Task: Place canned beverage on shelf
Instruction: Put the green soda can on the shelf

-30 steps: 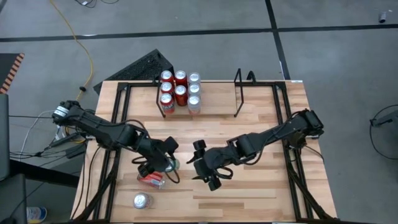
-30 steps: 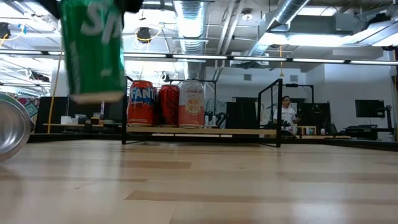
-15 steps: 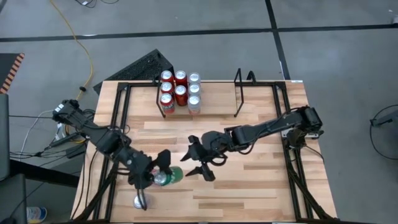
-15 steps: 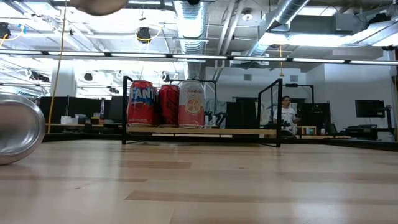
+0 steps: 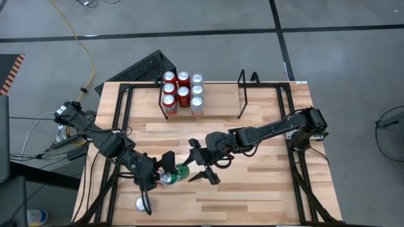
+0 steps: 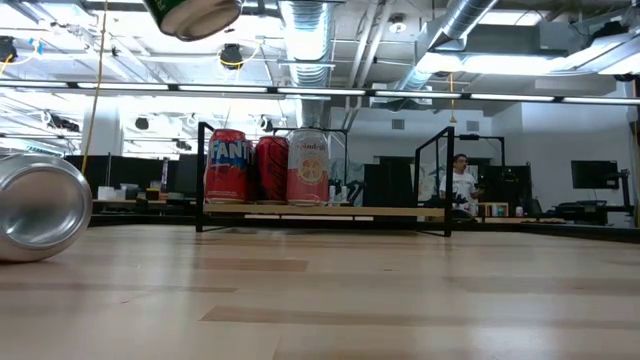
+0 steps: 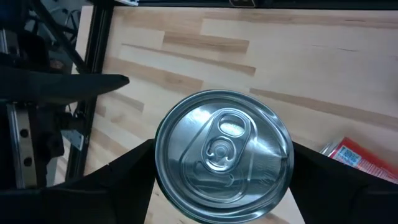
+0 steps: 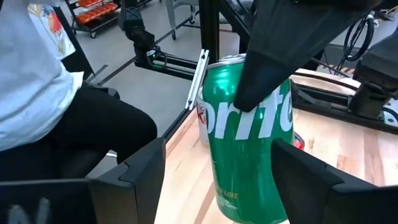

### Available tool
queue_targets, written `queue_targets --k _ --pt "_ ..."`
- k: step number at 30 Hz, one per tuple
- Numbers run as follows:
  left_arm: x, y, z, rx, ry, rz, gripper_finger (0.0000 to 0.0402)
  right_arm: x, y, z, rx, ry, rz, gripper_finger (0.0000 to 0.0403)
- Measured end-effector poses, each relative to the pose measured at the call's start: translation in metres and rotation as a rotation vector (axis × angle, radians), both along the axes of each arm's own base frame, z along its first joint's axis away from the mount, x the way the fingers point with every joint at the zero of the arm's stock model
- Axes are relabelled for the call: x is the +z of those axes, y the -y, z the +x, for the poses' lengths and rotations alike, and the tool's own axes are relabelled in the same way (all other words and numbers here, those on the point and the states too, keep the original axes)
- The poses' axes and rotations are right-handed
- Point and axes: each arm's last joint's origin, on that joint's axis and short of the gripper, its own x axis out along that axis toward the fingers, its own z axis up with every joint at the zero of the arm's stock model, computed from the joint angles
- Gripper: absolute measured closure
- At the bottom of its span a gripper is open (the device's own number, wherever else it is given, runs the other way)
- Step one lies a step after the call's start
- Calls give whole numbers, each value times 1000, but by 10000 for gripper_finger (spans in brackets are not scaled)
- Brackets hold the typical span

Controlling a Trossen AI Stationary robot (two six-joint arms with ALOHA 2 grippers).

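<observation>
Here, from above, the left gripper holds the green Sprite can aloft near the bench's front-left corner, the right gripper spread wide just beside it; a mistimed handover would drop it. Left wrist view: can top sits between both fingers. Right wrist view: the can lies between the open fingers, not yet clamped.

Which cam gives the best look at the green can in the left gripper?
Right wrist view: the green can shows its full side and label, with the left gripper clamped on it. The left wrist view shows only its lid, the high view a small green patch, the low view just its bottom end.
</observation>
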Motion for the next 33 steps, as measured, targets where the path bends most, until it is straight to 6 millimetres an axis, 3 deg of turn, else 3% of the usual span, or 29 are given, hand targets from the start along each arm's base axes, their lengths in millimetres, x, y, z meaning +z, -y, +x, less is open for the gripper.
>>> queue_targets --k 9,13,33 --pt "0 -5 4 7 7 17 109 -5 6 13 -42 39 60 62" --pt "0 -7 5 -2 13 24 109 -20 2 18 -36 -6 45 35" --pt "-10 -6 25 -51 37 74 109 -38 -4 25 3 -97 70 35"
